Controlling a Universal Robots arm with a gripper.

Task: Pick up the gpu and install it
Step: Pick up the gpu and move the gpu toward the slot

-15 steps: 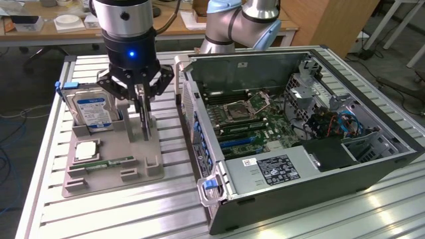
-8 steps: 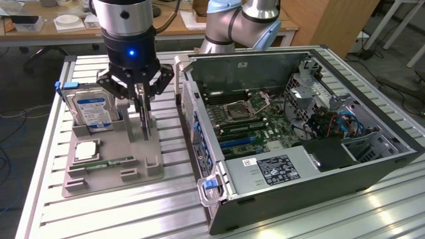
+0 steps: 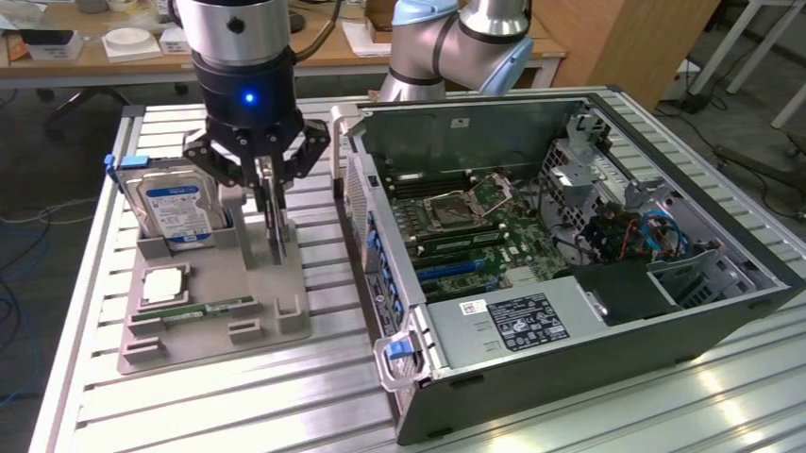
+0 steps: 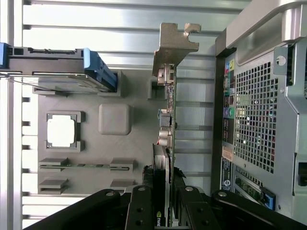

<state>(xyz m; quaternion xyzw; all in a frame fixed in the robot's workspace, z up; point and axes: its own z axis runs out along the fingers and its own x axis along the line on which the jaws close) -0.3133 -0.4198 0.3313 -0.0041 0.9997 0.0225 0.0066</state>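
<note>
- Gripper: lowered straight down over the grey parts holder. The jaws are drawn partway in and clamp the top edge of the gpu from both flat sides.
- Wrist view: the black fingers flank the gpu, seen edge-on, with its metal bracket at the end away from the gripper.
- gpu position: upright on its long edge, along the holder edge that faces the computer case. Whether its lower edge is seated in the holder slot or lifted clear of it cannot be told.
- Holder position: flat on the slatted aluminium table, just beside the open case, on the exterior view's left.
- Other holder contents: a hard drive upright at the edge away from the case, with a processor lying flat and a memory stick standing on its long edge nearer the front edge.
- Case: side panel off, motherboard exposed.
</note>
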